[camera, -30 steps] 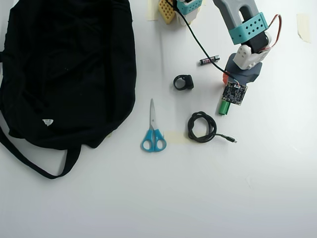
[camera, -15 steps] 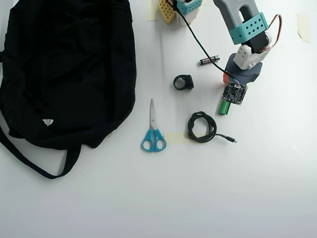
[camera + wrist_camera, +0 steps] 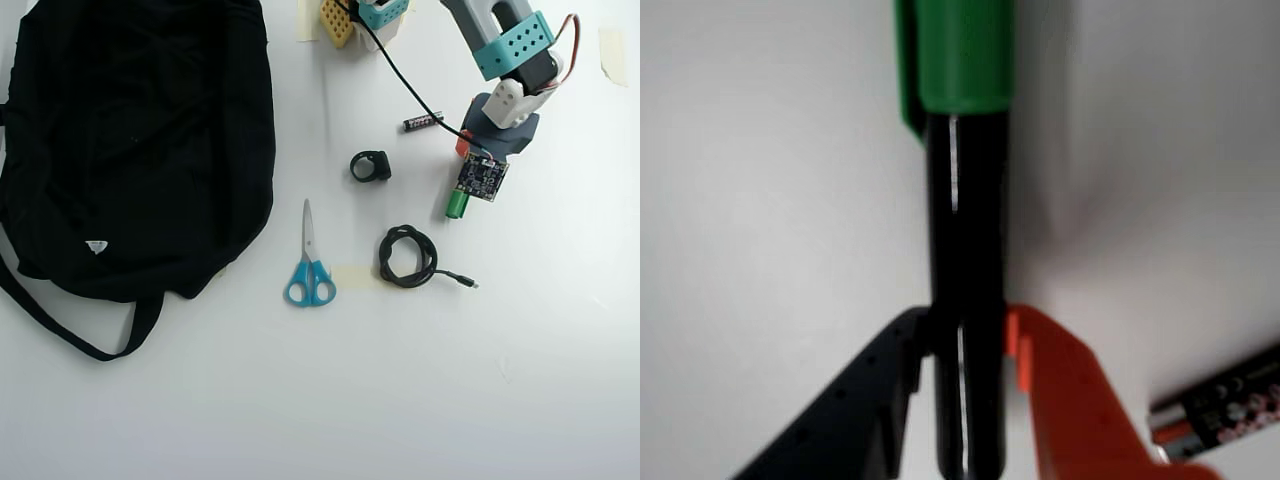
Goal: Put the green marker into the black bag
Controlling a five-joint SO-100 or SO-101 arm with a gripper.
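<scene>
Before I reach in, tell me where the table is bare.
Bare: the whole strip below the scissors and cable, and the right side past the end effector. Crowded: the middle, where the ring, battery and marker cluster. The bag fills the upper left.

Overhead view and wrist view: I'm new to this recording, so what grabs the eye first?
The black bag fills the upper left of the overhead view, by far the biggest thing. In the wrist view the gripper is shut on the green marker, black finger on the left and orange finger on the right. Scissors and a coiled cable lie mid-table.
</scene>
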